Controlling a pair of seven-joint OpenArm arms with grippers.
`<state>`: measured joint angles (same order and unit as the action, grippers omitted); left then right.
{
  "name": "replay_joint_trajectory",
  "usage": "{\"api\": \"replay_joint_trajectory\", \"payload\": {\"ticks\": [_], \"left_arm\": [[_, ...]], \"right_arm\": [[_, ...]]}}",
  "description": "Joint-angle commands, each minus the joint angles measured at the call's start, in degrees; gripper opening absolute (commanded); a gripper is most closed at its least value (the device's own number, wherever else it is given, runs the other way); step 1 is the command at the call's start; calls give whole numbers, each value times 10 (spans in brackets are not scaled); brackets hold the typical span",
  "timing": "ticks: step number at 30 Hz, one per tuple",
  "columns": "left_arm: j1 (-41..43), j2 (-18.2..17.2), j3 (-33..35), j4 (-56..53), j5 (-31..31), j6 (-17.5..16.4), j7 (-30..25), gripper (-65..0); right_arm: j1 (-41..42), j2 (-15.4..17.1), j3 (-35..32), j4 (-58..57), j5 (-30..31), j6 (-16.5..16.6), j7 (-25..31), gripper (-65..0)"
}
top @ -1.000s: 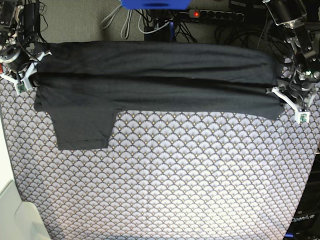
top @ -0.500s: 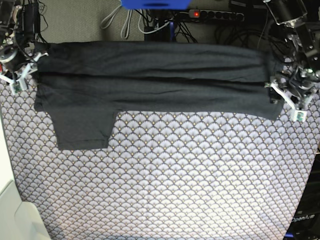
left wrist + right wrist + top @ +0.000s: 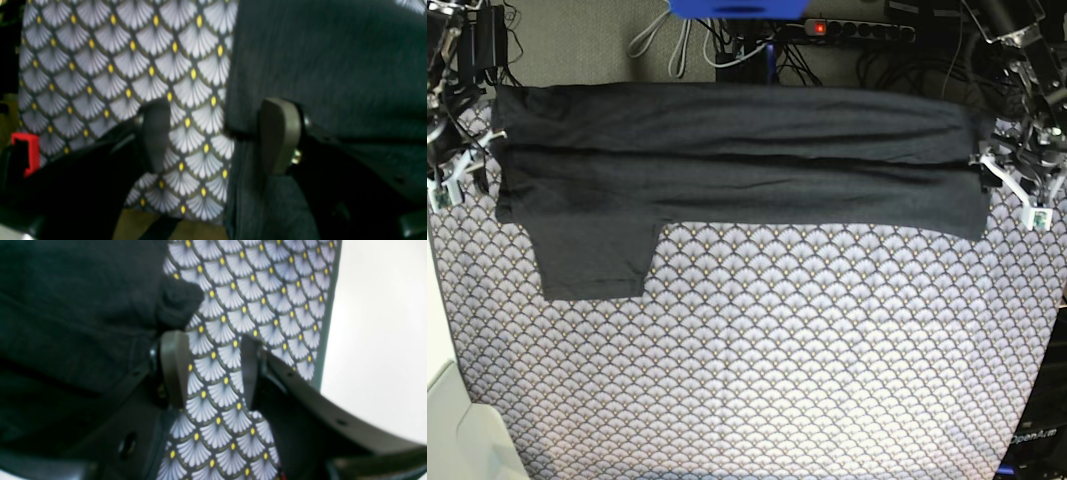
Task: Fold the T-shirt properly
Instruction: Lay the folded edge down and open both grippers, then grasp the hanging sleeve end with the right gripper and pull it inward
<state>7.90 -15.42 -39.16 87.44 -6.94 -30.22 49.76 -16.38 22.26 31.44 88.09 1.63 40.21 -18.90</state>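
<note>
One dark charcoal, soft-fabric T-shirt (image 3: 737,160) lies flat along the far part of the table, spread as a long band from left to right with a lengthwise fold line running through it and one short sleeve hanging toward the near side at its left end. The left gripper (image 3: 1019,190) sits at the shirt's right end in the base view; in its wrist view the left gripper's (image 3: 213,133) jaws stand apart with nothing between them but tablecloth, one pad over the bare cloth and the other over the shirt's (image 3: 333,66) edge, so it grips nothing. The right gripper (image 3: 455,175) is just beside the shirt's left end; in its wrist view the right gripper's (image 3: 213,370) jaws are likewise parted and empty over the patterned cloth, with a small bunched corner of the shirt (image 3: 66,306) lying just beyond one pad. One grey-white tablecloth (image 3: 757,370) printed with rows of fan-shaped scales and small yellow dots covers the table. Behind the far edge one black power strip (image 3: 857,30) with a red switch lies among cables.
</note>
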Motion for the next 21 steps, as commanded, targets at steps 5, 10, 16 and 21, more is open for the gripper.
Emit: {"api": "replay_joint_trajectory", "payload": {"ticks": [5,10,16,21], "left_arm": [[-6,-11,-2,8,-4,1,-7,-233],[-4,-10,-4,8,-4,1,-7,-233],[8,-12,-5,11,-4,1,-7,-233],[8,-12,-6,11,-4,1,-7,-233]], "right_arm": [[98,15,-36,7,5,-2,-67,-382],[212,31,-91,-72,3,-2,-111,-382],[352,63,-140,-264,3,-2,-108,-383],[415,72,-173,-357,3,-2,-85,-383]]}}
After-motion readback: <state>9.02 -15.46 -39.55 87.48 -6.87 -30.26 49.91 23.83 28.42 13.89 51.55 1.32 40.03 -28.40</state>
